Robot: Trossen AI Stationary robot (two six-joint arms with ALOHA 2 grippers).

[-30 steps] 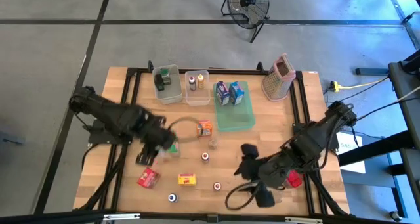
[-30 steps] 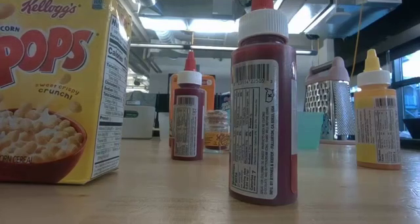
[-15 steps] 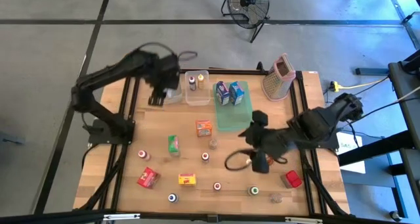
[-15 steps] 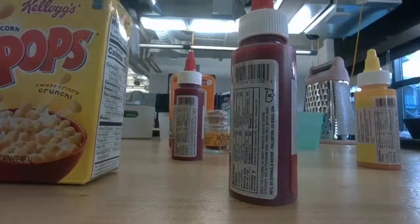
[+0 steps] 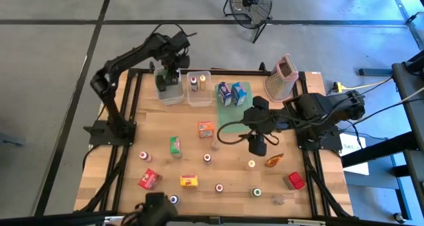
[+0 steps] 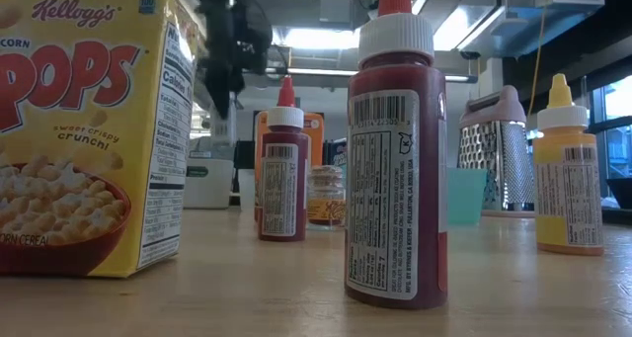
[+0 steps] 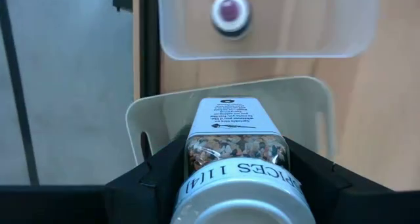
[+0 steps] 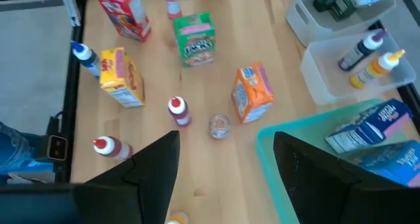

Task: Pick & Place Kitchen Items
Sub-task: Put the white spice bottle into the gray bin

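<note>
So both arms have shifted since half a second ago: the left pincer point(image 5: 167, 72) went from the near rim of the upper-left bin to right over it, and the right pincer point(image 5: 257, 146) slid up toward the middle, leaving a yellow-capped jar point(image 5: 252, 164) and an orange packet point(image 5: 273, 161) showing on the desk point(image 5: 232, 179).

Left wrist view shows the left pincer clamped on a spice jar point(image 7: 236, 159), hanging over the clear bin point(image 7: 230, 102) at the upper left of the high view, close to the desk's far edge. The second bin point(image 7: 269, 27) beside it holds two small bottles.

Right pincer hovers with its fingers spread and nothing between them, just right of the green tray point(image 5: 237, 116). The orange carton point(image 8: 252, 92) and a tiny clear jar point(image 8: 220, 125) sit ahead of it. Plenty of bare wood around the green carton point(image 5: 175, 145); the lower rows of jars are well apart.
</note>
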